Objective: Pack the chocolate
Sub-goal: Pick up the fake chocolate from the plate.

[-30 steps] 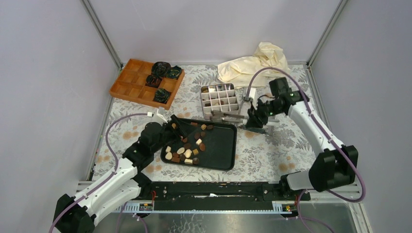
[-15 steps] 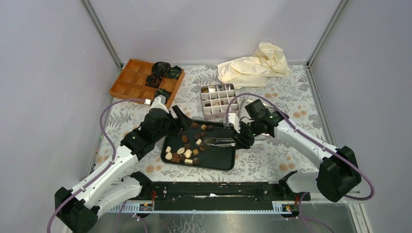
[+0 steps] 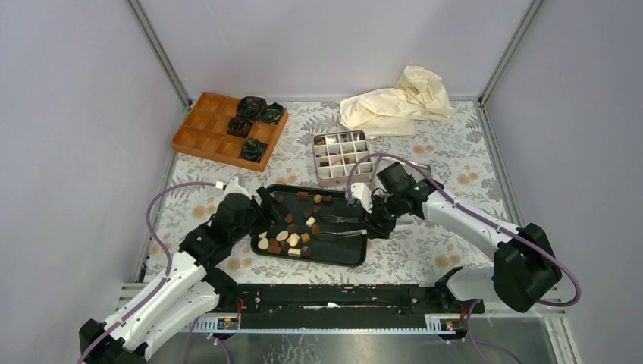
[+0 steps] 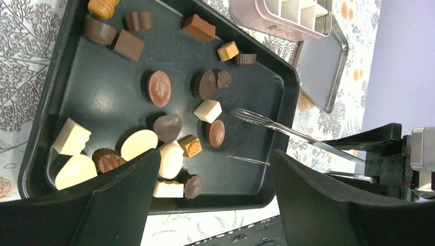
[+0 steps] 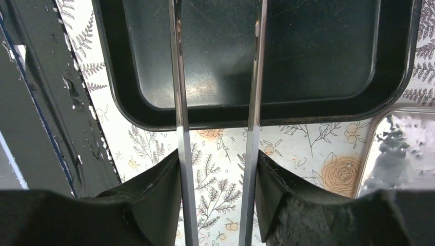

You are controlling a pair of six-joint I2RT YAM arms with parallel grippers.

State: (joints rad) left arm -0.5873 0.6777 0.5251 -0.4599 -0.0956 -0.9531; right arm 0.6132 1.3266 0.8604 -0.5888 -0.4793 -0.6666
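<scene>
Though the right hand [image 5: 218, 166] grips tongs [image 5: 177, 92], its camera crops their tips.

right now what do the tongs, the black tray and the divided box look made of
Tongs: likely polished steel, thin silvery blades with bright glints.
Black tray: probably coated metal, possibly plastic; semi-gloss dark floor showing fine scratches.
Divided box: seems tin-like metal, pale pink walls and thin partitions, though small here.
</scene>
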